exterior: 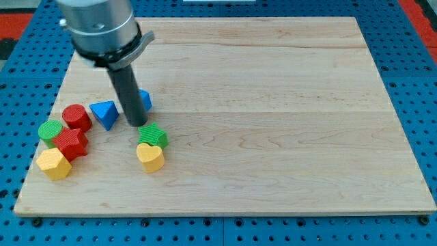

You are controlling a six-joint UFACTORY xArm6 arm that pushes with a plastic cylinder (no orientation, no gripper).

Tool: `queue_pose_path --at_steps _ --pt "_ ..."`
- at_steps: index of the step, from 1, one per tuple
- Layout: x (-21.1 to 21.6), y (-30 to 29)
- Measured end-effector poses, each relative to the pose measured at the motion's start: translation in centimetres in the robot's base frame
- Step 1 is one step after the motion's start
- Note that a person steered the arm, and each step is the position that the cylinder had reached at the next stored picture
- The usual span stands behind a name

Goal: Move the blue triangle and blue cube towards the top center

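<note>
The blue triangle lies on the wooden board at the view's left. The blue cube sits just right of it, mostly hidden behind my rod. My tip rests on the board between the two blue blocks, slightly below them and just above the green block. It looks very close to the cube; I cannot tell if it touches.
A yellow heart-shaped block sits right under the green block. At the far left are a red cylinder, a green cylinder, a red block and a yellow block. The board's left edge is close.
</note>
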State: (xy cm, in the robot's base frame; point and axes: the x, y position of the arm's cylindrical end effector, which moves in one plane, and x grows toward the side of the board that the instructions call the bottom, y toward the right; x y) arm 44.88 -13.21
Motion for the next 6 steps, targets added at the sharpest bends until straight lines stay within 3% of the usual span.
queue_pose_path --at_steps 1,4,6 --pt "2.3 1.3" --pt "5.7 -5.8" --pt "-0.8 -4.7"
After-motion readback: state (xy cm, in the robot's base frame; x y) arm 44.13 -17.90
